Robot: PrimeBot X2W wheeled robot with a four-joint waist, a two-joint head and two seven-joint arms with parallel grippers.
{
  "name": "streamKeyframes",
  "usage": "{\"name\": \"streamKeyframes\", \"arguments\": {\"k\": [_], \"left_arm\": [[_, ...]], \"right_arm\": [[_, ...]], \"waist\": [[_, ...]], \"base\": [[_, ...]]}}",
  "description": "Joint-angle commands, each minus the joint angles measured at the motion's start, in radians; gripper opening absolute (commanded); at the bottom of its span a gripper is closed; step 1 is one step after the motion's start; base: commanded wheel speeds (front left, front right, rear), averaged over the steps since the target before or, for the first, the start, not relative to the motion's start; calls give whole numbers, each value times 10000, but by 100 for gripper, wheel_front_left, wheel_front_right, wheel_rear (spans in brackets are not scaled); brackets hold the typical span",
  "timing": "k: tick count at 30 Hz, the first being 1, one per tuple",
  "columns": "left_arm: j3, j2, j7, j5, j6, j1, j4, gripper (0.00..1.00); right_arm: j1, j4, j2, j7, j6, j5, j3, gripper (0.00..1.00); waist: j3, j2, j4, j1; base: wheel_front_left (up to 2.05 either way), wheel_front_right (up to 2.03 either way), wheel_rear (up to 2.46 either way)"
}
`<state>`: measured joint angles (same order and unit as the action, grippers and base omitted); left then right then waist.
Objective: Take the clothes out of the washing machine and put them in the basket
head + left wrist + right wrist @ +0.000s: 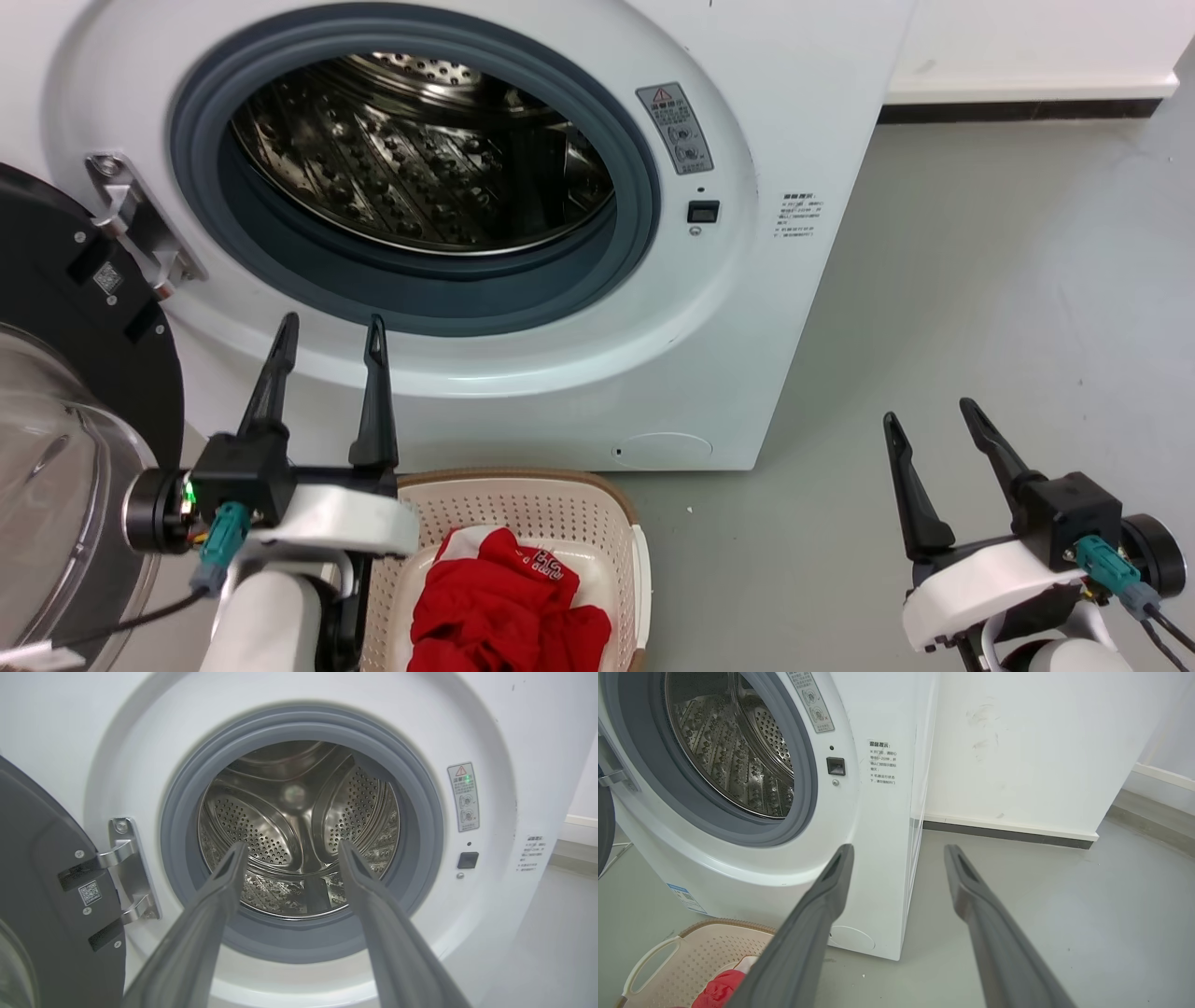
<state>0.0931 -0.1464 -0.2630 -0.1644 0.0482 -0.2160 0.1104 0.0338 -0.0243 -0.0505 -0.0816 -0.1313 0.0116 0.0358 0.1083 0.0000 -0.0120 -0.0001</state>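
**Clothes in the basket, drum showing bare steel**

The red clothes (504,607) lay bunched in the basket (532,511), which stood on the floor (980,280) just in front of the washing machine (747,280); the door (84,308) hung open at the left, and the drum (420,159) showed no fabric in any view; the left fingers (376,392), spread wide, held nothing and pointed at the opening; the right fingers (912,495), likewise apart and empty, hung over the floor; the task looked finished, unless something lay hidden low in the drum.

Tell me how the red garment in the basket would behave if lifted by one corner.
Likely floppy: the red garment lies crumpled in folds, so it would probably hang and unfurl. Its thin, soft folds suggest little weight. A trailing end may drape over the basket rim.
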Motion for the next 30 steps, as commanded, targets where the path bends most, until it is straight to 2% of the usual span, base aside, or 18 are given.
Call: {"name": "streamKeyframes", "arguments": {"k": [1, 14, 21, 30], "left_arm": [[5, -60, -25, 100, 44, 368, -174, 100], [52, -205, 535, -137, 167, 2072, -314, 100], [147, -206, 576, -255, 109, 2330, -225, 100], [188, -307, 642, -336, 113, 2425, 30, 100]], "right_arm": [[-196, 86, 8, 24, 9, -77, -32, 100], [-940, 362, 5, 140, 10, -54, -123, 100], [-1253, 490, 8, 213, 9, 100, -542, 100], [-1502, 592, 8, 291, 9, 81, -466, 100]], "waist": [[-227, 0, 57, 1], [-1221, 0, 150, 1], [-1480, 0, 162, 1], [-1677, 0, 109, 1]], "base": [[0, 0, 0], [0, 0, 0], [0, 0, 0], [0, 0, 0]]}}
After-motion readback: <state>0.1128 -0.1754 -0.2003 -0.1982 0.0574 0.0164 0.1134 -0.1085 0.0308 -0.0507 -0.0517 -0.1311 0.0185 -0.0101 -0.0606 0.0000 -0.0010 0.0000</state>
